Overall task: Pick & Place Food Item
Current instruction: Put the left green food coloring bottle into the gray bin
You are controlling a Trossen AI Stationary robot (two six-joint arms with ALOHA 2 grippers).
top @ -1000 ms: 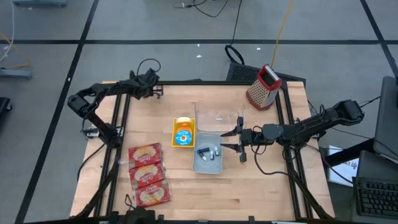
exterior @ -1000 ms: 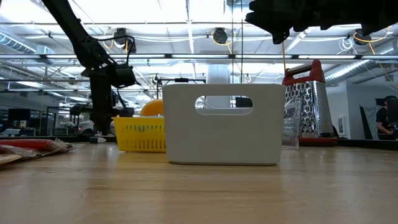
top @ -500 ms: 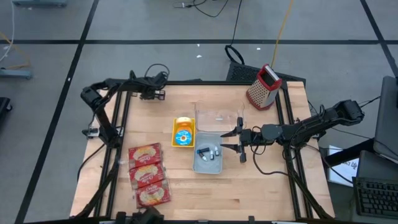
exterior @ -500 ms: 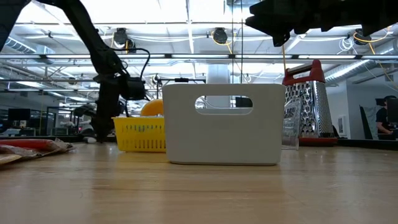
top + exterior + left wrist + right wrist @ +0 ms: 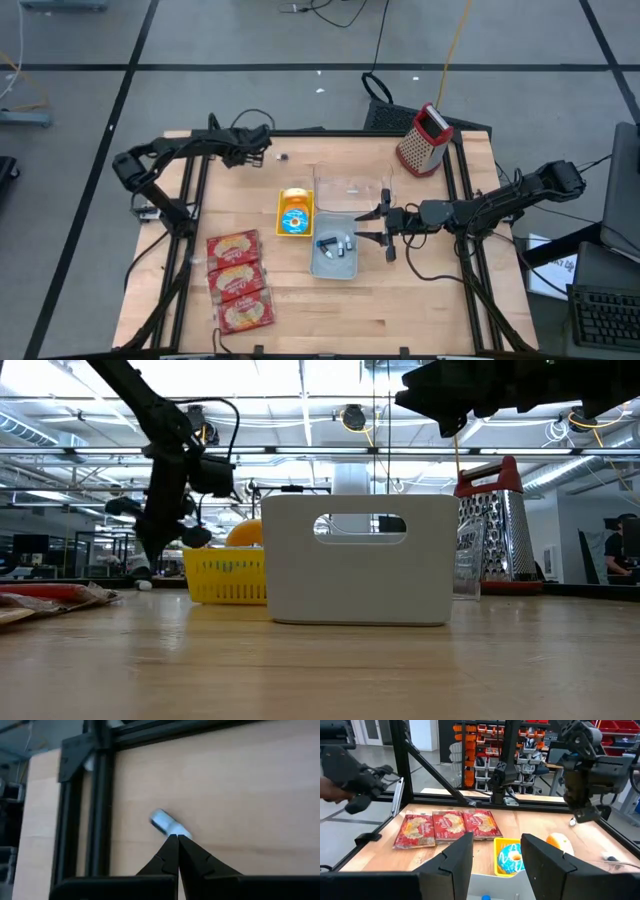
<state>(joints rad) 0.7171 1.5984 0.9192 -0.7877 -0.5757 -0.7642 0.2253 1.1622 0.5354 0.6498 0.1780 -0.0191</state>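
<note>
The left gripper (image 5: 268, 148) hangs pinched closed and empty over the table's far left corner, a small pale item (image 5: 166, 823) just beyond its tips. The right gripper (image 5: 378, 225) (parted, empty) waits over the bin (image 5: 335, 262). The donut (image 5: 293, 219) sits in its yellow basket (image 5: 294, 196).

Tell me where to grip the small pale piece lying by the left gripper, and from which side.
Grip the small pale piece across its short width, coming from above: it lies flat on the bare table, elongated, with nothing beside it. The left gripper is shut and must open first.
</note>
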